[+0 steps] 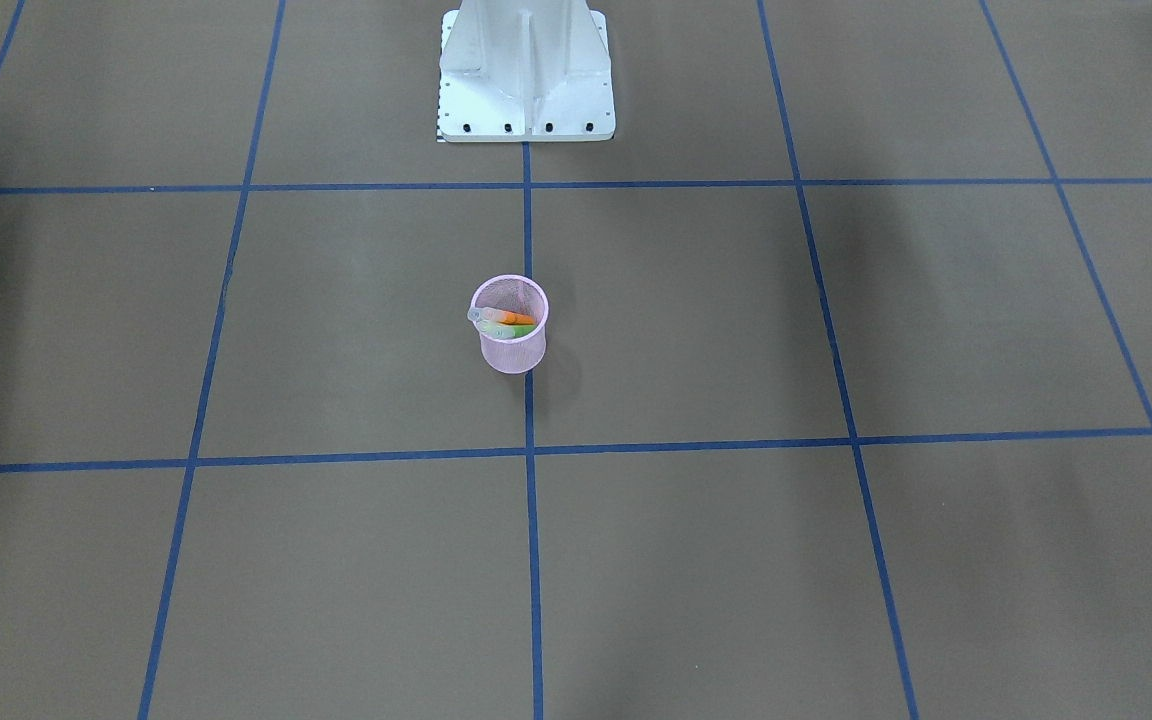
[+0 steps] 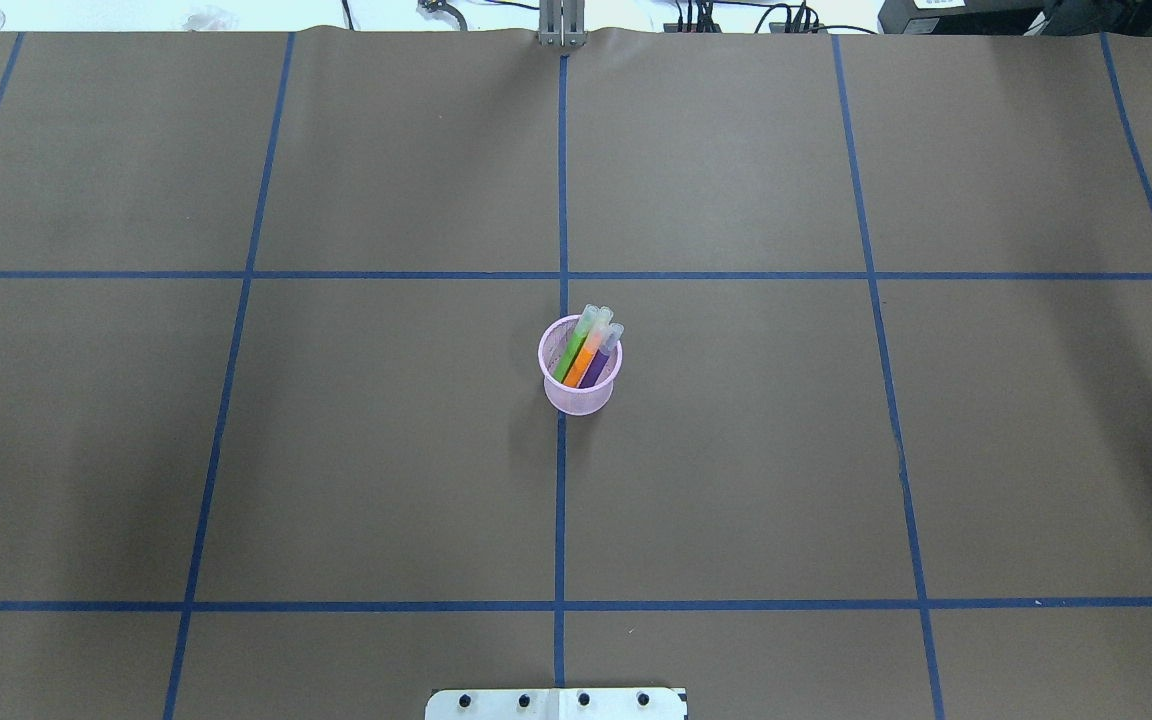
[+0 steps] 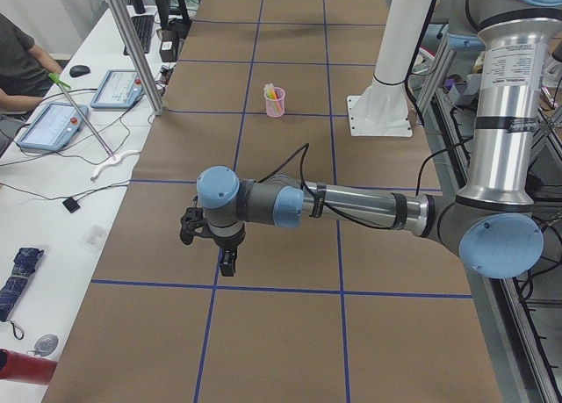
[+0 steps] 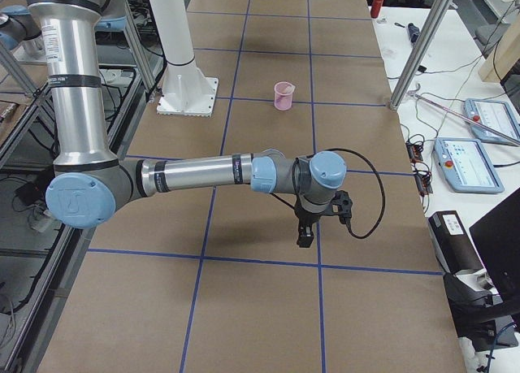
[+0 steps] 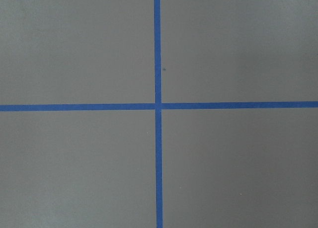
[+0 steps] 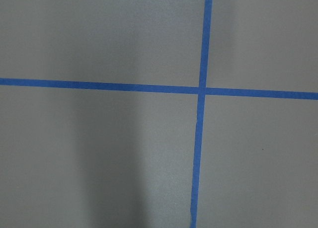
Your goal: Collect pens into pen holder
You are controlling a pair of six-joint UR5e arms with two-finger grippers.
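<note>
**A:** Where are our pens?

**B:** In the holder [image 2: 579,398], every one we can find. Green, orange and purple pens [image 2: 587,352] stand side by side, bottoms down in the mesh. Their clear caps tip over the rim toward one o'clock in our overhead view. We judge they lean because the cup is wider than the bundle, so the rim props them.

**A:** And the holder itself?

**B:** Upright at the middle of the table [image 2: 386,450], on the centre tape [image 2: 560,500], with our base [image 2: 556,703] at six o'clock.

**A:** Our arms?

**B:** Well apart from it. Our left arm [image 3: 351,207] reaches toward nine o'clock and our right arm [image 4: 203,174] toward three. Both are outside the overhead frame, wrists pointing down over the table. We judge they are held wide to keep off the cup.

**A:** The left jaws and right jaws?

**B:** Only the side views catch them, so we cannot tell how far either pair is parted. No pen shows at either, and each wrist camera sees only crossing tape.

**A:** So the job?

**B:** It looks finished to us.
</note>
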